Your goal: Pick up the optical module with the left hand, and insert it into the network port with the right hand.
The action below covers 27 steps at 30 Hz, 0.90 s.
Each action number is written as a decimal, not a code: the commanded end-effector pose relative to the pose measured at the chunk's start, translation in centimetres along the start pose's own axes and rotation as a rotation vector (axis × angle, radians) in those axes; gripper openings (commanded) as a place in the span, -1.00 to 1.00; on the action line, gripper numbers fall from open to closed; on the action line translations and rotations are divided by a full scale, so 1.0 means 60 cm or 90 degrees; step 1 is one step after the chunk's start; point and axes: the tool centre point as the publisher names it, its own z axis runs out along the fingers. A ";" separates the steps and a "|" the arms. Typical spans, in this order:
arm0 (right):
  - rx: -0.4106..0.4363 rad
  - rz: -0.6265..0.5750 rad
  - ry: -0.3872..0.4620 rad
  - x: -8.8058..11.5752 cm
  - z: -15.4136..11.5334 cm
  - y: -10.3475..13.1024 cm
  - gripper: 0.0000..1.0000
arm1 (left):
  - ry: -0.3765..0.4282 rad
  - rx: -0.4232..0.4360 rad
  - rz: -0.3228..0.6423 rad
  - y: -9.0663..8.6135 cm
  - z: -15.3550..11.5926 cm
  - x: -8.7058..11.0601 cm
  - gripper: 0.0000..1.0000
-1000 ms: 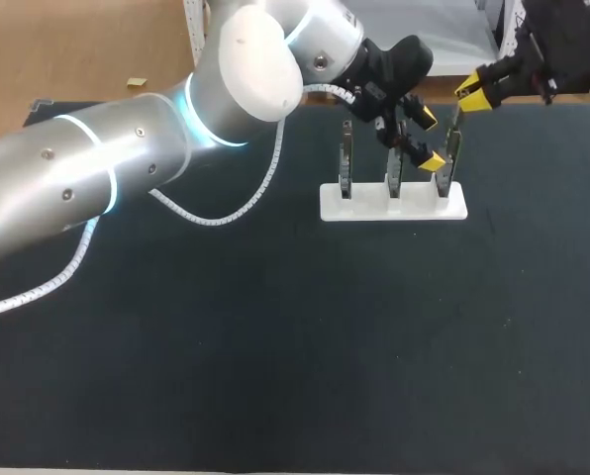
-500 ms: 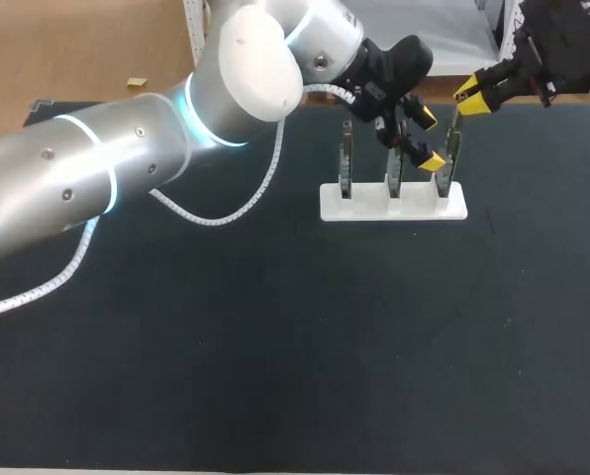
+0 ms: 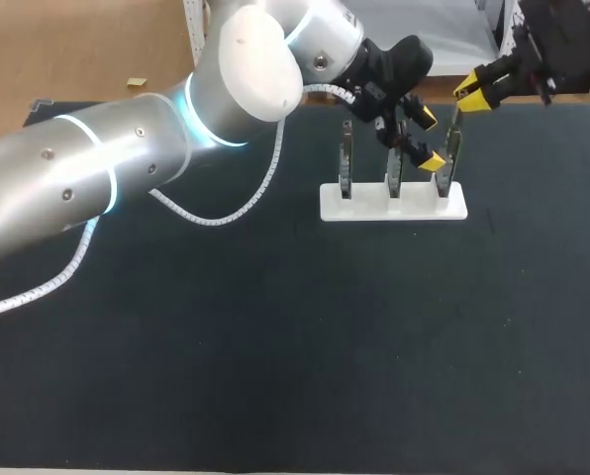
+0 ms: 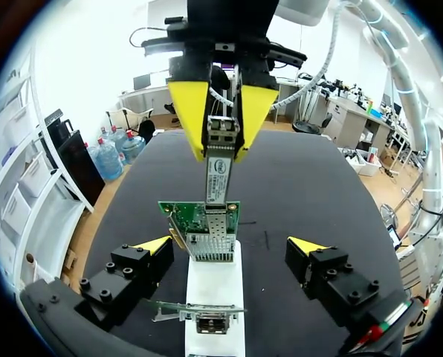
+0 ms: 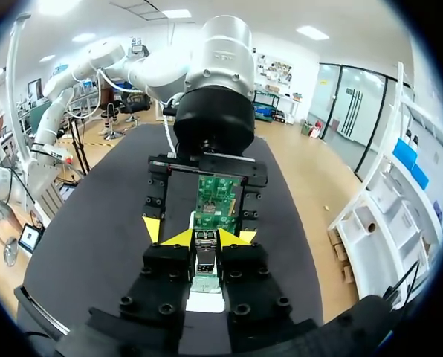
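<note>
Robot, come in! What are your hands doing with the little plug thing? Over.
Left gripper open, straddling the white stand. Right gripper shut on the module, hanging right above the green card. Nothing held in the left.

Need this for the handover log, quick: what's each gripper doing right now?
Left gripper: open, holding nothing.
Right gripper: shut on the optical module.

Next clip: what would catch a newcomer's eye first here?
The big silver left arm stretches across the table, its left gripper open on either side of a white stand holding a green circuit card. Just above that card, the right gripper pinches a slim metal module, pointing down at it.
</note>
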 end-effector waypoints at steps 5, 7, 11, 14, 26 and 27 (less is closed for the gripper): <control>0.004 -0.003 0.004 -0.003 0.002 0.003 -1.00 | 0.004 0.002 -0.002 0.003 0.000 -0.003 1.00; 0.002 -0.002 0.006 -0.001 0.004 0.003 -1.00 | 0.004 0.002 -0.002 0.003 0.000 -0.003 1.00; 0.000 0.000 0.008 0.002 0.005 0.002 -1.00 | 0.004 0.002 -0.002 0.003 0.000 -0.003 1.00; -0.001 0.002 0.010 0.002 0.006 0.002 -1.00 | 0.004 0.002 -0.002 0.003 0.000 -0.003 1.00; 0.010 -0.001 0.006 -0.005 0.000 0.004 -1.00 | 0.004 0.002 -0.002 0.003 0.000 -0.003 1.00; 0.010 -0.001 0.009 -0.004 0.000 0.004 -1.00 | 0.004 0.002 -0.002 0.003 0.000 -0.003 1.00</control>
